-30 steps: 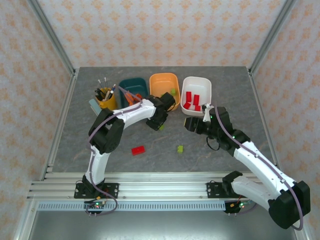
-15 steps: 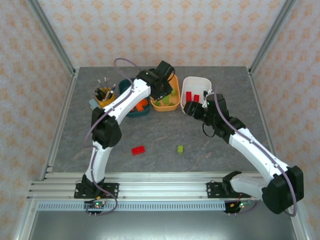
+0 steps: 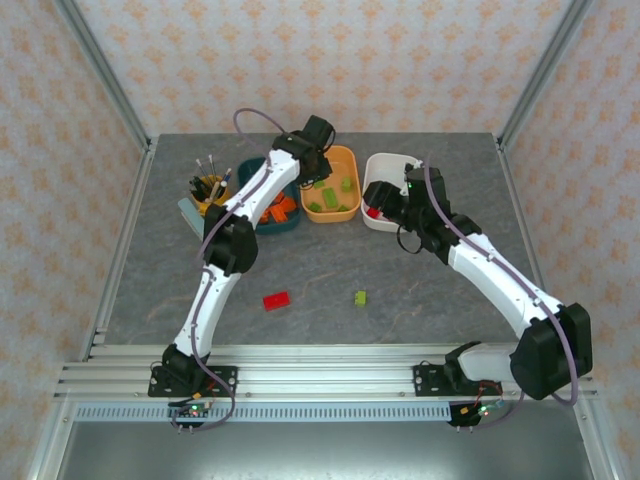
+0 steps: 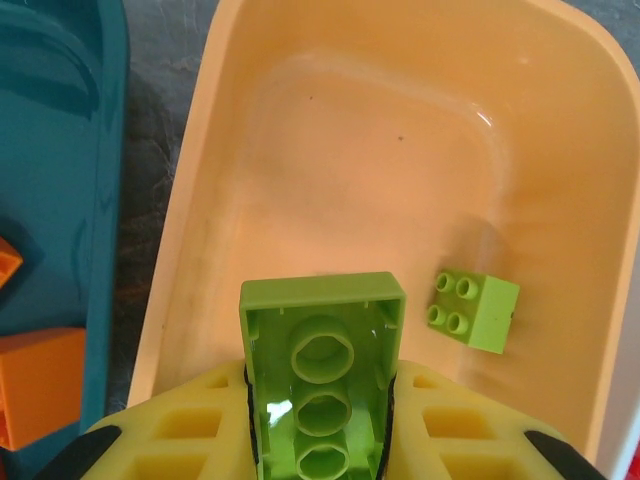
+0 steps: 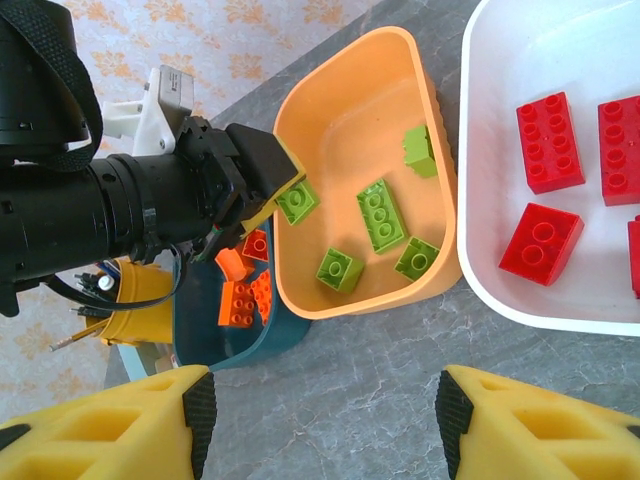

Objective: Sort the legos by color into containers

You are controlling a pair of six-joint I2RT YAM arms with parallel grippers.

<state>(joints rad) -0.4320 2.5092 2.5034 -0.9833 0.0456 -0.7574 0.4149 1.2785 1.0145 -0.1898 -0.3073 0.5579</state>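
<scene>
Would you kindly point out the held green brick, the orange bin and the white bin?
green brick [image 4: 322,352], left wrist view, on its hollow underside.
orange bin [image 4: 370,160], left wrist view, on its bare floor.
white bin [image 5: 545,50], right wrist view, on its bare floor.

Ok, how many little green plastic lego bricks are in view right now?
6. Four green bricks lie inside the orange plastic bin; one is pinched in the left gripper above that bin; a loose brick sits on the grey table. More could hide beneath the gripper.
</scene>
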